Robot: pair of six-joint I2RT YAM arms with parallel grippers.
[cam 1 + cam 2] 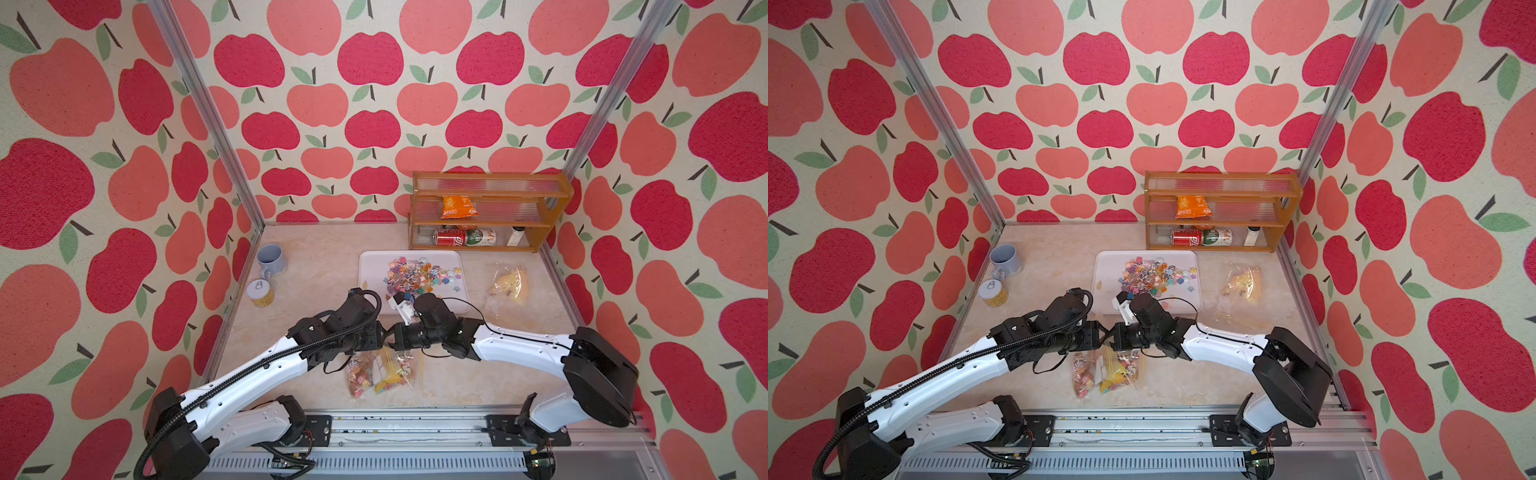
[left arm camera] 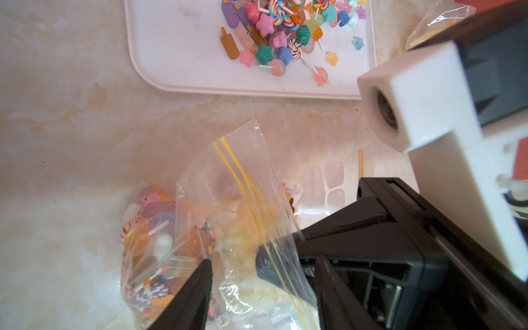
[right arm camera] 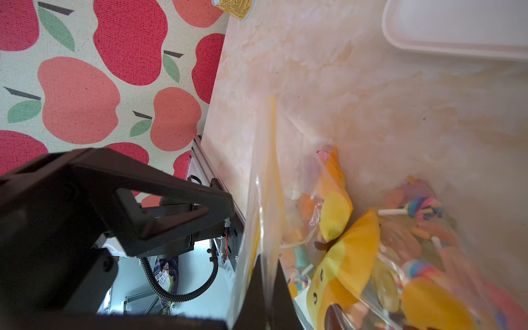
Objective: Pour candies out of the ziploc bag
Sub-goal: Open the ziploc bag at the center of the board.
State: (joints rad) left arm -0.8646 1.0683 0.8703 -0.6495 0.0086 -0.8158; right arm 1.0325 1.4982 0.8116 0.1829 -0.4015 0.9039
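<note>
Ziploc bag [image 3: 343,223] has its rim pinched in the right pincer [image 3: 268,273].

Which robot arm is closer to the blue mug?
The left arm. The blue mug stands at the table's far left, on that arm's side. The right arm comes in from the opposite side and meets it at the ziploc bag, farther from the mug.

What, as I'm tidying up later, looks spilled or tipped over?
A red can and a green can lie on their sides, end to end, on the shelf's bottom level instead of standing. The poured candies sit heaped on the tray.
</note>
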